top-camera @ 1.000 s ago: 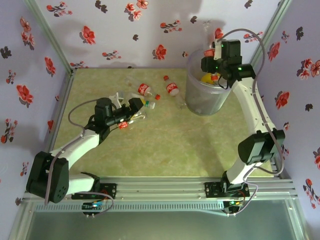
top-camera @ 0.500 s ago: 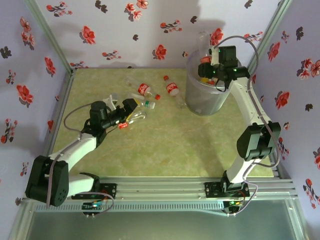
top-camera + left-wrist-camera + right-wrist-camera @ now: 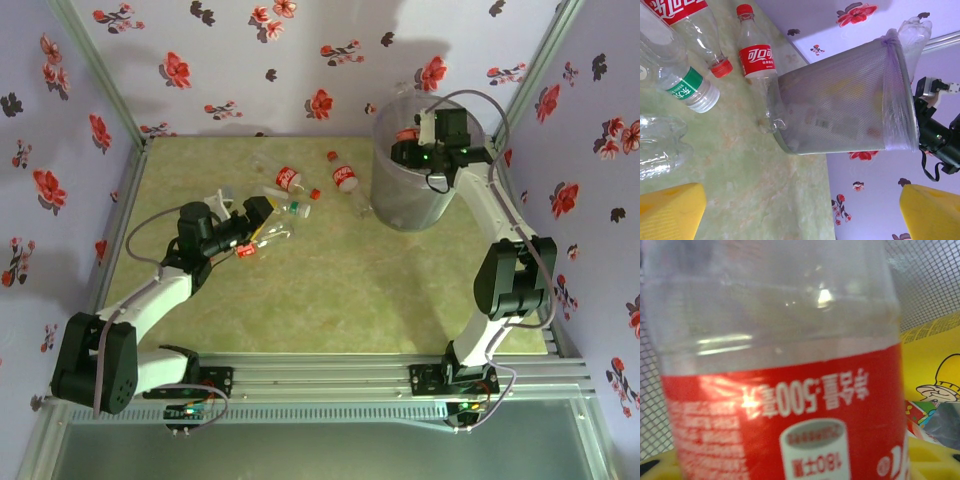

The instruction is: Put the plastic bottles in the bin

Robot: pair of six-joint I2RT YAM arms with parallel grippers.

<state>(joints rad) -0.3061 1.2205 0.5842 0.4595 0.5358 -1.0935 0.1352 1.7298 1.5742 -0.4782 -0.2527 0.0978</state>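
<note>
**A:** Right arm status?

**B:** In the last second the right gripper [image 3: 411, 140] has shifted slightly left over the bin's [image 3: 392, 205] middle, and lower. It's starting to let go of the held red-label bottle [image 3: 780, 405]. On the wrist cam I see mesh wall behind that bottle and a yellow printed wrapper beneath, so I judge it's inside the mouth.

**A:** Dropped yet?

**B:** No, not yet. I'd say opening the jaws the rest of the way is all that's left for this one.

**A:** Left?

**B:** The left gripper [image 3: 258, 222] has backed off slightly leftward. Its jaws are wide apart with nothing between them, near the pile left of centre. A green-label bottle [image 3: 687, 87] and a crushed clear bottle [image 3: 660, 145] lie just ahead. Another red-label bottle [image 3: 756, 57] lies just beside the bin's left wall. Several are still on the table, so there's plenty left.
</note>
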